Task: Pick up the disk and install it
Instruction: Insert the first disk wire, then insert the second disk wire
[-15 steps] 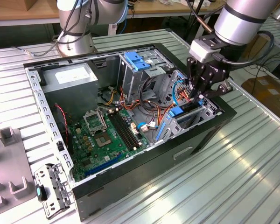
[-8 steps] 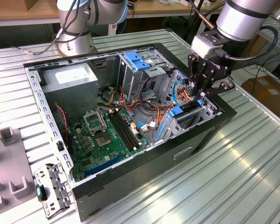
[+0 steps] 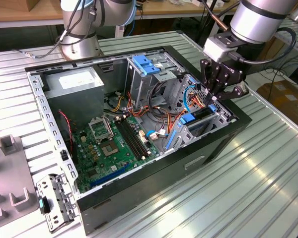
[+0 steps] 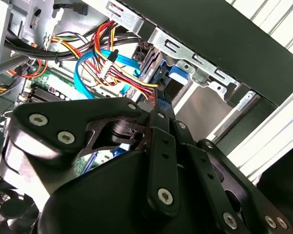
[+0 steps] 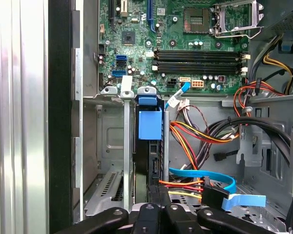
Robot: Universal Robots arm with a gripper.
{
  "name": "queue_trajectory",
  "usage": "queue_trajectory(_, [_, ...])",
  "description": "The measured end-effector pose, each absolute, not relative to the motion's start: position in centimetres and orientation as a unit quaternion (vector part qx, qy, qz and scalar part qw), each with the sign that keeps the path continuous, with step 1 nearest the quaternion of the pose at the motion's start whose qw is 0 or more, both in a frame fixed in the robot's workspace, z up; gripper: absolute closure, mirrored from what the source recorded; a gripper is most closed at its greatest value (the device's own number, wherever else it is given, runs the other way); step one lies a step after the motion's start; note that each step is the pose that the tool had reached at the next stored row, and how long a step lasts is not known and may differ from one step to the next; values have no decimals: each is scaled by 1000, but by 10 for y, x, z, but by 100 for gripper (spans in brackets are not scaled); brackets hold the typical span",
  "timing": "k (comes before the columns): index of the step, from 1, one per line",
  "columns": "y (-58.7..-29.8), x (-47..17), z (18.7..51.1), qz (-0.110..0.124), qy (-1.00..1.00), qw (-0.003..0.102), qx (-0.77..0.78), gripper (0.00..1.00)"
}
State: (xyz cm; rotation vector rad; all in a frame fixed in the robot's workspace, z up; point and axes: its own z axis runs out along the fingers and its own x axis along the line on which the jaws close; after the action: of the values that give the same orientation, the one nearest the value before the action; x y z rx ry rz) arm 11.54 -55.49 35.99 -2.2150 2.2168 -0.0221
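Tool point(image 3: 214, 101) is closed empty by the disk point(image 5: 150, 146), which stands upright in the bay at the case point(image 3: 223, 144) edge. Install step; I judge it needs seating fully down.

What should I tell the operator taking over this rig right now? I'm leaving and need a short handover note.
Gripper: down at the drive cage at the case's edge on the exterior view's right, fingers closed empty by the disk.
Disk: standing on edge in a cage slot, blue carrier tab toward the motherboard.
Done: disk picked up and brought into the slot.
Left: whether it is fully seated cannot be told; gripper already released.
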Motion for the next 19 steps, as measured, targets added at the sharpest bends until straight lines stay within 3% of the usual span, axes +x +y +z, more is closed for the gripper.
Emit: queue_trajectory(19, [-555,98,368,-6,707,5,-707,89])
